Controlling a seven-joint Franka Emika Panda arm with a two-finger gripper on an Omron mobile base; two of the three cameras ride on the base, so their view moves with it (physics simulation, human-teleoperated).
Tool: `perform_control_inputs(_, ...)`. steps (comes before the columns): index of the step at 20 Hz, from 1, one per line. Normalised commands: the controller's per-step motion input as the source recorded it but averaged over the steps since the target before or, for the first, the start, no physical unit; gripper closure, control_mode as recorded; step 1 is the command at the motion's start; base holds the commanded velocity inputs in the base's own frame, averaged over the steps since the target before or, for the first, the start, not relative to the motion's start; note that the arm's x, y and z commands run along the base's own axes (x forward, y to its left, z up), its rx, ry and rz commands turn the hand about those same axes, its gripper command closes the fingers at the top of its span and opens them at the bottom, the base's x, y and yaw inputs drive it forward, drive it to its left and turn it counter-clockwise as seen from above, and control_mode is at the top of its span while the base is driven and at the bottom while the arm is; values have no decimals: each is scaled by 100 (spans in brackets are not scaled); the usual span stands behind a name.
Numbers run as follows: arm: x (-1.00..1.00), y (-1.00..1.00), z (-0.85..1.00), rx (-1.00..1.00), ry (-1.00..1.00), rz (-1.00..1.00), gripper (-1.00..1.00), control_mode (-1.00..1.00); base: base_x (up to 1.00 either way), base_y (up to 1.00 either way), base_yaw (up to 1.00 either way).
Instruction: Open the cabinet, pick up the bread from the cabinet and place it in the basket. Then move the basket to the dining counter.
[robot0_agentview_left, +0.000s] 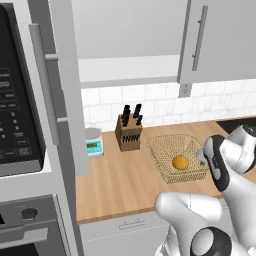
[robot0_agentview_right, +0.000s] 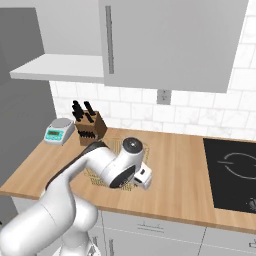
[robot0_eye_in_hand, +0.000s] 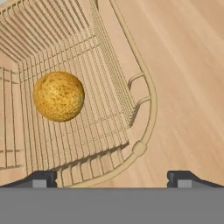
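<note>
Bread (robot0_eye_in_hand: 58, 96) lies in basket (robot0_eye_in_hand: 131, 105), frame left; claw (robot0_eye_in_hand: 112, 179) wide, straddling basket rim, holding nothing.

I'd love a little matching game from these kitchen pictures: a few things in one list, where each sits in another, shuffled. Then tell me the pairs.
Things:
1. bread
2. knife block
3. kitchen scale
4. gripper

Places:
A. at the counter's left end, beside the tall oven unit
B. lying inside the basket
C. open, with its fingertips either side of the basket's rim
D. against the tiled wall, between the scale and the basket

Pairs: 1-B, 2-D, 3-A, 4-C
</note>
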Motion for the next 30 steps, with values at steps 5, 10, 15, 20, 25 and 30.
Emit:
perform_control_inputs(5, 0, -17, 0, 14, 12, 0, -100, -100, 0, 0, 0)
perform_control_inputs(10, 0, -23, 0, 18, 7, 0, -100, -100, 0, 0, 0)
perform_control_inputs(15, 0, -15, -1, 16, 0, 0, -100, -100, 0, 0, 0)
perform_control_inputs(20, 0, -1, -14, 9, 0, 0, -100, -100, 0, 0, 0)
perform_control_inputs(25, 6, 0, -20, 1, 0, 0, -100, -100, 0, 0, 0)
perform_control_inputs(30, 9, 0, -9, 0, -6, -1, -100, -100, 0, 0, 0)
